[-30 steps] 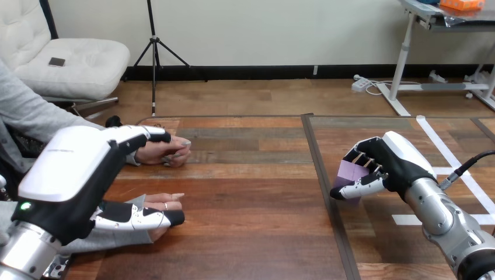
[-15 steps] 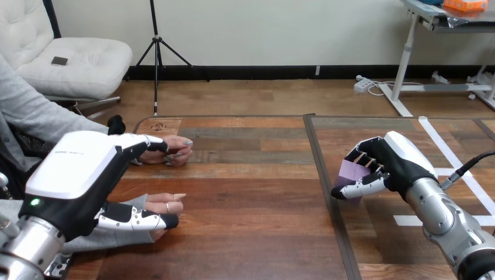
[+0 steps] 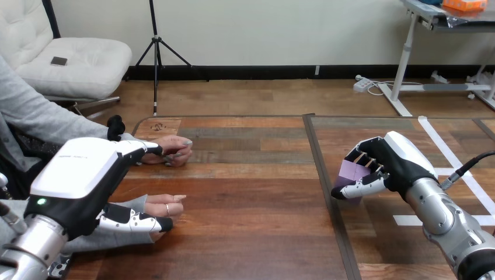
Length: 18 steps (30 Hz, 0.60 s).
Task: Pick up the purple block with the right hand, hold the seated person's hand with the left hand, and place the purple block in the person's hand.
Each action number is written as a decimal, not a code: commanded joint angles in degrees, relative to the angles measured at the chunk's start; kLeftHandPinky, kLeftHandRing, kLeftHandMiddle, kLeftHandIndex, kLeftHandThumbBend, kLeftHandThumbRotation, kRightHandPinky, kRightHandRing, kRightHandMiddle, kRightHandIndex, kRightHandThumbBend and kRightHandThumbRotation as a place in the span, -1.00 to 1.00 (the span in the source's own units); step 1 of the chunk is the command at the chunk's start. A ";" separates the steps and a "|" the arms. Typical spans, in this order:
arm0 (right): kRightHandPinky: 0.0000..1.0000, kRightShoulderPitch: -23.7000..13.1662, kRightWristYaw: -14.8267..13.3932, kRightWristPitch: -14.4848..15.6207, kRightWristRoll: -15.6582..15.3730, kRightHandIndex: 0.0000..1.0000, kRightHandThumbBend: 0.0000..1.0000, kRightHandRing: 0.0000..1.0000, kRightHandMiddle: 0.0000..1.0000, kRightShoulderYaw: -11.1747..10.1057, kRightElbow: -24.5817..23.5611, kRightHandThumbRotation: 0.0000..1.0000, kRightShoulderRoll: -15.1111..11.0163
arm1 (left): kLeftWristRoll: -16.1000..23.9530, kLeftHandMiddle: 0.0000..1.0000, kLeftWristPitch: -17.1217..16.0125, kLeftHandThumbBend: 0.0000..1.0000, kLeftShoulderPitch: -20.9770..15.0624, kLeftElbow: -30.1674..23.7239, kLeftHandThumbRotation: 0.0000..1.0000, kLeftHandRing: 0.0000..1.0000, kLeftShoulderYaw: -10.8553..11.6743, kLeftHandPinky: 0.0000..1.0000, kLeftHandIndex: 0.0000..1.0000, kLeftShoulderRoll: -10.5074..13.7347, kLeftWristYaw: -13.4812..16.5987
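The purple block [image 3: 352,172] sits in my right hand [image 3: 392,160], whose fingers and thumb are curled round it just above the table at the right. At the left, my left hand [image 3: 82,175] hovers over the person's near hand [image 3: 166,206], which lies flat on the table. Its fingers [image 3: 146,148] reach out fairly straight toward the person's far hand [image 3: 173,150], which rests loosely closed on the table. My left thumb [image 3: 133,221] lies along the near side of the person's near hand, touching or just beside it, not curled round it.
A dark seam [image 3: 318,169] runs front to back across the wooden table between the two hands. White tape lines [image 3: 449,156] mark the table at the right. The table's far edge [image 3: 233,116] lies beyond the person's far hand.
My left hand has moved lower, its fingertips still at the person's far hand. The right hand with the block has stayed put.
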 commanded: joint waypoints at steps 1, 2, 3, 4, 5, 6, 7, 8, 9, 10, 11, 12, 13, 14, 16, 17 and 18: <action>-0.18 -4.66 -0.35 -0.57 0.65 -0.01 0.42 -0.09 -0.02 -1.12 -1.76 -1.00 -1.42 | 1.07 0.66 0.39 1.00 -4.61 2.98 -0.07 0.60 -1.85 0.49 0.61 1.95 2.58; -0.18 -4.67 -0.25 -0.53 0.71 -0.01 0.42 -0.09 -0.02 -1.16 -1.76 -1.00 -1.43 | 1.37 0.66 0.41 1.00 -4.78 3.43 -0.07 0.60 -2.13 0.49 0.61 2.06 2.93; -0.18 -4.67 -0.18 -0.50 0.76 -0.01 0.41 -0.09 -0.03 -1.19 -1.76 -1.00 -1.43 | 1.55 0.66 0.43 1.00 -4.91 3.77 -0.06 0.60 -2.34 0.48 0.61 2.16 3.20; -0.18 -4.67 -0.21 -0.49 0.69 -0.01 0.41 -0.09 -0.03 -1.14 -1.80 -1.00 -1.48 | 2.08 0.66 0.59 1.00 -5.14 4.39 -0.06 0.60 -2.70 0.48 0.61 2.23 3.73; -0.18 -4.67 -0.25 -0.48 0.62 -0.01 0.41 -0.09 -0.03 -1.09 -1.82 -1.00 -1.51 | 2.39 0.66 0.71 1.00 -5.29 4.78 -0.04 0.60 -2.96 0.47 0.61 2.30 4.11; -0.18 -4.66 -0.28 -0.48 0.57 -0.01 0.41 -0.09 -0.03 -1.06 -1.84 -1.00 -1.53 | 2.59 0.66 0.80 1.00 -5.40 5.07 -0.04 0.60 -3.17 0.47 0.61 2.38 4.41; -0.18 -4.66 -0.27 -0.46 0.55 -0.01 0.41 -0.09 -0.03 -1.04 -1.87 -1.00 -1.56 | 2.93 0.65 0.75 1.00 -5.60 5.68 -0.03 0.59 -3.46 0.47 0.61 2.44 5.10; -0.18 -4.67 -0.25 -0.44 0.54 -0.01 0.41 -0.09 -0.03 -1.04 -1.87 -1.00 -1.57 | 3.11 0.65 0.71 1.00 -5.75 6.09 -0.03 0.59 -3.69 0.47 0.61 2.50 5.60; -0.18 -4.70 -0.19 -0.46 0.56 -0.01 0.41 -0.09 -0.03 -1.05 -1.80 -1.00 -1.60 | 3.17 0.65 0.71 1.00 -5.95 6.74 -0.03 0.59 -3.94 0.47 0.61 2.48 6.12; -0.18 -4.72 -0.15 -0.47 0.58 -0.01 0.41 -0.09 -0.03 -1.06 -1.74 -1.00 -1.61 | 3.18 0.65 0.72 1.00 -6.10 7.21 -0.05 0.59 -4.15 0.47 0.61 2.49 6.53; -0.18 -4.73 -0.13 -0.49 0.59 -0.01 0.41 -0.09 -0.03 -1.06 -1.70 -1.00 -1.62 | 3.13 0.65 0.75 1.00 -6.19 7.47 -0.06 0.59 -4.31 0.47 0.61 2.54 6.77; -0.18 -4.77 -0.02 -0.37 0.57 -0.01 0.42 -0.09 -0.03 -1.05 -1.73 -1.00 -1.65 | 3.14 0.65 0.89 1.00 -6.37 7.92 -0.07 0.58 -4.54 0.47 0.60 2.59 6.93; -0.19 -4.80 0.05 -0.28 0.56 -0.01 0.41 -0.10 -0.03 -1.04 -1.76 -1.00 -1.67 | 3.14 0.65 1.00 1.00 -6.50 8.22 -0.10 0.59 -4.75 0.48 0.61 2.68 7.06; -0.19 -4.82 0.10 -0.22 0.55 0.00 0.41 -0.10 -0.03 -1.03 -1.78 -1.00 -1.68 | 3.12 0.65 1.08 1.00 -6.59 8.44 -0.10 0.59 -4.92 0.48 0.61 2.78 7.19; -0.19 -4.82 0.35 -0.25 0.68 0.00 0.41 -0.10 -0.03 -1.11 -1.90 -1.00 -1.72 | 3.63 0.65 1.12 1.00 -7.04 9.57 -0.12 0.59 -5.46 0.48 0.61 2.96 8.22; -0.19 -4.82 0.42 -0.26 0.71 0.00 0.41 -0.10 -0.03 -1.13 -1.94 -1.00 -1.74 | 3.75 0.64 1.13 1.00 -7.18 9.90 -0.13 0.59 -5.66 0.49 0.61 3.05 8.58; -0.19 -4.80 0.44 -0.46 0.67 0.00 0.41 -0.10 -0.03 -1.09 -2.01 -1.00 -1.81 | 3.96 0.64 1.42 1.00 -7.41 10.36 -0.14 0.58 -5.95 0.49 0.60 3.15 8.71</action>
